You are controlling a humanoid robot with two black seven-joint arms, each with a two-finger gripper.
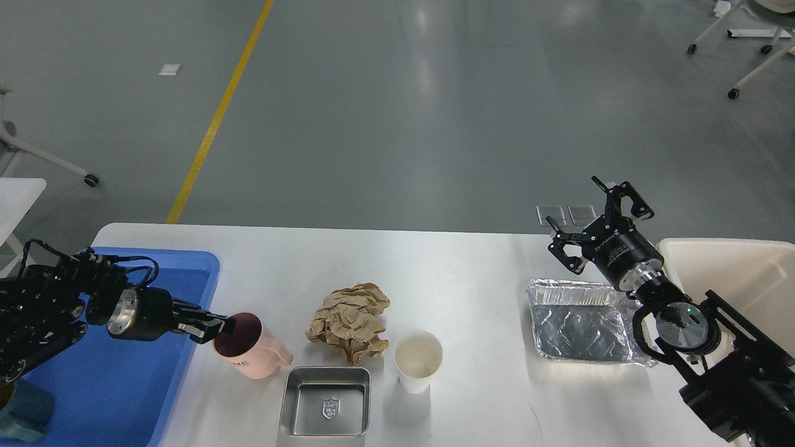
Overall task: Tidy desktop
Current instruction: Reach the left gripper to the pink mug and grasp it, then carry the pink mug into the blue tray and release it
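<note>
- Left claw (217,327): closed on the pink mug (248,347) rim; blue tray (186,267) lies just left, on the counter (459,273).
- Right claw (596,226): open, empty, well apart.

Left claw (214,328) seems pinched nearly closed, reaching right; right claw (596,220) raised, fingers spread.

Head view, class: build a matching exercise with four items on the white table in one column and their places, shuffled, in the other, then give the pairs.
Column one:
1. pink plastic mug
2. crumpled brown paper ball
3. white paper cup
4. silver foil tray

Column two:
A. just left of the cream bin
B. right of the square steel pan
C. beside the blue plastic tray, at the left gripper
D. behind the steel pan

Pairs: 1-C, 2-D, 3-B, 4-A
</note>
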